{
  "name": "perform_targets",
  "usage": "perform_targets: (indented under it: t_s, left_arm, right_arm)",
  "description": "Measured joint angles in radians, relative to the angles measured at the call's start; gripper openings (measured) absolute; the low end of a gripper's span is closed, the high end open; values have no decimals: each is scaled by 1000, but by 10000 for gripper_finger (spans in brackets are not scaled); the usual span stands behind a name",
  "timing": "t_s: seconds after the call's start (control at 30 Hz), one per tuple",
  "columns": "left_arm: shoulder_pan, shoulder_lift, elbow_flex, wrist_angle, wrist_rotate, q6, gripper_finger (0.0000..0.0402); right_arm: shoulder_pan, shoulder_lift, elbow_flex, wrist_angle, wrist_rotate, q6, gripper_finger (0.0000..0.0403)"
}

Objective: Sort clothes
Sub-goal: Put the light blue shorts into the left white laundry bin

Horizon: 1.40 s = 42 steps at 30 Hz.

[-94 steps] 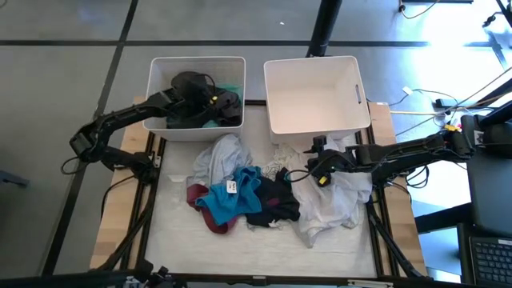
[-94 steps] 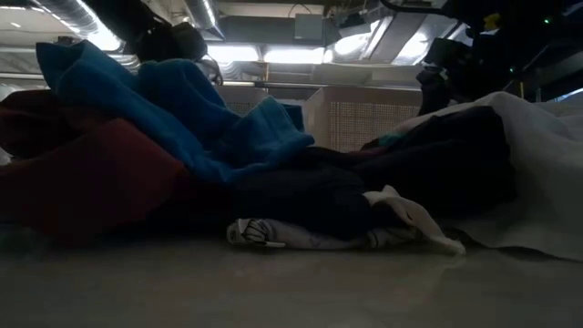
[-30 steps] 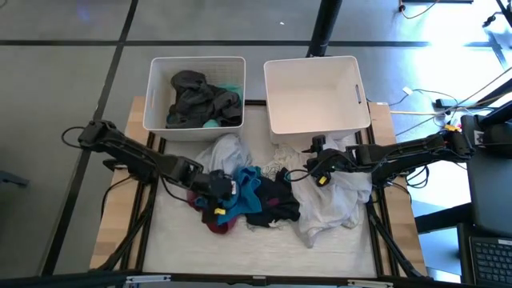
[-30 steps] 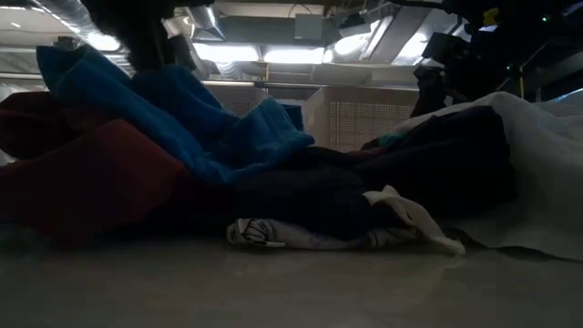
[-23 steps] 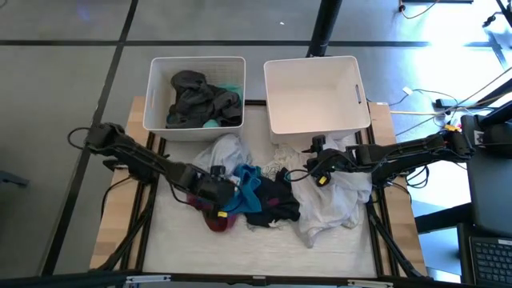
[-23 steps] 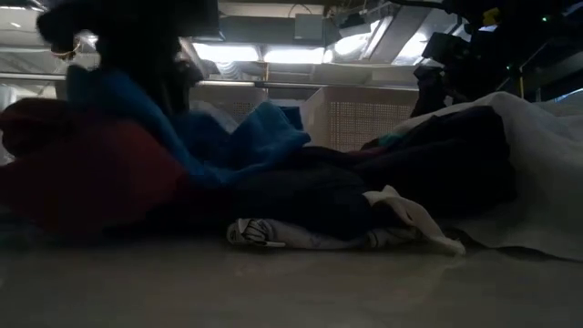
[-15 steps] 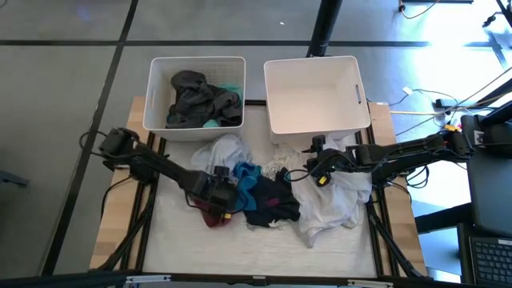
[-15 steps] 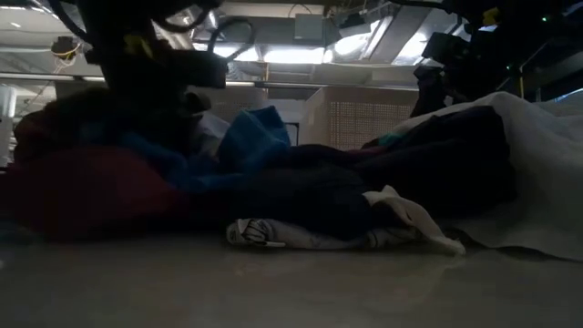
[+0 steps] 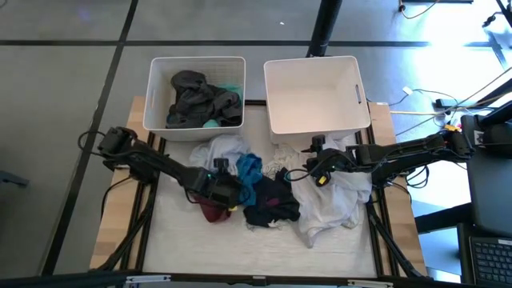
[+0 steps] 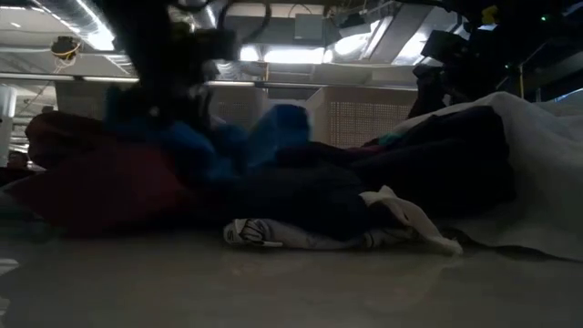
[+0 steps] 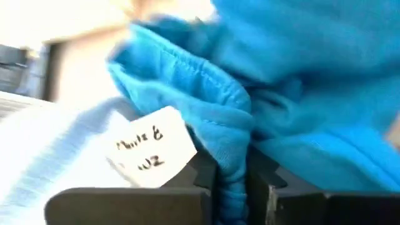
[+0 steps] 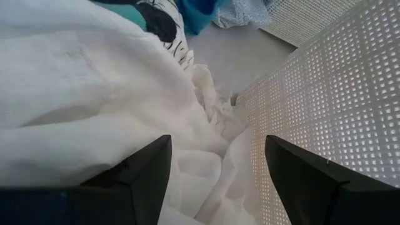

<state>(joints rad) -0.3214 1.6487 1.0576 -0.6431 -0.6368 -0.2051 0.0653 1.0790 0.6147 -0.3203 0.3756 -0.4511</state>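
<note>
Teal garment bunched, pinched in left claw

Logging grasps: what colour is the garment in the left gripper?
Teal garment, pinched in the left gripper; left wrist view shows it best.

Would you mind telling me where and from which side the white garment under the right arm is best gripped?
Grip a raised fold of the white garment from above. It lies spread and crumpled beside the right bin, and the right gripper, fingers open, hovers over its wrinkled surface.
</note>
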Motion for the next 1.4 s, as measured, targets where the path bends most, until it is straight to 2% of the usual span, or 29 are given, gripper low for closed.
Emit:
perform_targets:
  t_s: [0.27, 0.6, 1.03, 1.17, 1.4]
  left_arm:
    - [2, -127, 53, 68, -149, 92, 24]
    - [48, -344, 63, 293, -301, 403, 33]
    - [288, -572, 63, 638, -320, 857, 33]
    - [400, -613, 61, 612, -320, 880, 36]
    - [610, -613, 42, 439, -317, 739, 40]
  right_arm:
    - [0, 0, 0, 9, 0, 0, 259]
    - [0, 0, 0, 9, 0, -2, 259]
    - [0, 0, 0, 8, 0, -3, 259]
    - [0, 0, 0, 8, 0, -3, 259]
    - [0, 0, 0, 11, 0, -28, 259]
